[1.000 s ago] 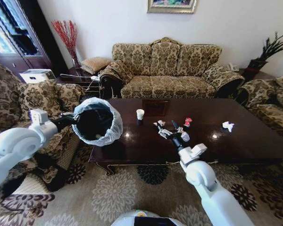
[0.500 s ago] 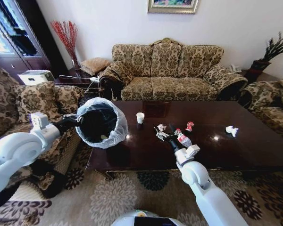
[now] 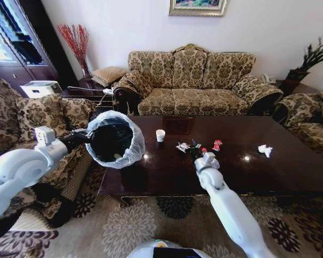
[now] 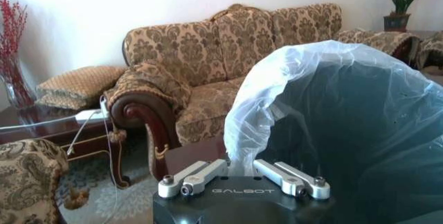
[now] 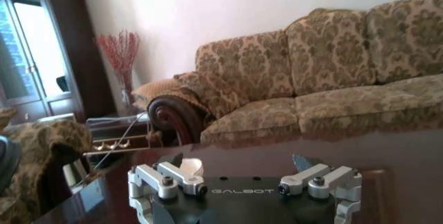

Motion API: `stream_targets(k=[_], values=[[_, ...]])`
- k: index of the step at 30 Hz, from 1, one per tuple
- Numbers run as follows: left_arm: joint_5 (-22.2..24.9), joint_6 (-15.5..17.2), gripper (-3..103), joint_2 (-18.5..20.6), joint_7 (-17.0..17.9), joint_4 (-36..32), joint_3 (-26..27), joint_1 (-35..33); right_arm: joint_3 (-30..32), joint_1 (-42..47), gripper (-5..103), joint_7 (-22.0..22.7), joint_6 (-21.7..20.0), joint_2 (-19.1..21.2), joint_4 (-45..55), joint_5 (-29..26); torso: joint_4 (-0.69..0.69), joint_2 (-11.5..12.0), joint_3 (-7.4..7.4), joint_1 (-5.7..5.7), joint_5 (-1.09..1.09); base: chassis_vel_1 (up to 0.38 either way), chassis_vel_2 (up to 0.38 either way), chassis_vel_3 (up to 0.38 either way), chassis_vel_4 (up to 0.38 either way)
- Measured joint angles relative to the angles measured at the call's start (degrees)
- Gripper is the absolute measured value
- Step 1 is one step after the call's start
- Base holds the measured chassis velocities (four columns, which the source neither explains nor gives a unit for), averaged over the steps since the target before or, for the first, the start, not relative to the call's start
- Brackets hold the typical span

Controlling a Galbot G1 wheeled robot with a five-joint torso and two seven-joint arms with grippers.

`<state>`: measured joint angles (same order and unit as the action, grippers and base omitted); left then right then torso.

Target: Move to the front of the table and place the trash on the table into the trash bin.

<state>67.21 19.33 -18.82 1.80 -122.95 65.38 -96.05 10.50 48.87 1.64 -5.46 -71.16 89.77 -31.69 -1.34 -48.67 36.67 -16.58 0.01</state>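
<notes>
My left gripper [image 3: 88, 136] is shut on the rim of the trash bin [image 3: 110, 141], a black bin with a white bag liner [image 4: 277, 94], and holds it tilted over the left end of the dark table [image 3: 258, 172]. My right gripper [image 3: 192, 145] reaches low over the table's middle, open [image 5: 239, 164], with nothing between its fingers. Trash lies around it: a white paper cup [image 3: 160, 134] to its left, also seen past one finger [image 5: 191, 166], a crumpled white piece [image 3: 181, 146] beside it, a red wrapper [image 3: 217, 144] to its right, and a white tissue [image 3: 264, 150] farther right.
A patterned sofa [image 3: 191, 80] stands behind the table, with armchairs at the left [image 3: 37, 113] and right [image 3: 312, 118]. A side table with a red-twig vase [image 3: 78, 43] is at the back left. Patterned carpet [image 3: 151, 220] lies between me and the table.
My right gripper has reached farther across the table, in among the litter near the crumpled white piece. The left arm still holds the bin in the same place.
</notes>
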Motion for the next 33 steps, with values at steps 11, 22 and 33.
stream_targets(k=[11,22,33], values=[[0.10,0.02,2,0.39,0.18,-0.11,-0.23,0.07,-1.60,-1.41,100,-2.93,1.06,-1.36,-3.71,1.47,-0.01,-0.01,-0.01,0.04,-0.02,-0.015,0.017,0.018,-0.009],[0.30,0.11,2,0.95,0.31,-0.83,0.03,0.37,-4.47,-2.75,100,-7.03,3.20,-3.68,-7.43,4.25,0.03,0.01,0.02,-0.05,0.00,-0.139,0.122,0.128,-0.128],[0.17,0.29,2,1.24,0.33,-2.47,1.17,0.47,-6.98,-8.71,100,-11.64,2.00,-7.94,-16.36,8.57,-0.04,-0.02,-0.04,0.09,-0.02,-0.012,0.014,0.006,-0.009]])
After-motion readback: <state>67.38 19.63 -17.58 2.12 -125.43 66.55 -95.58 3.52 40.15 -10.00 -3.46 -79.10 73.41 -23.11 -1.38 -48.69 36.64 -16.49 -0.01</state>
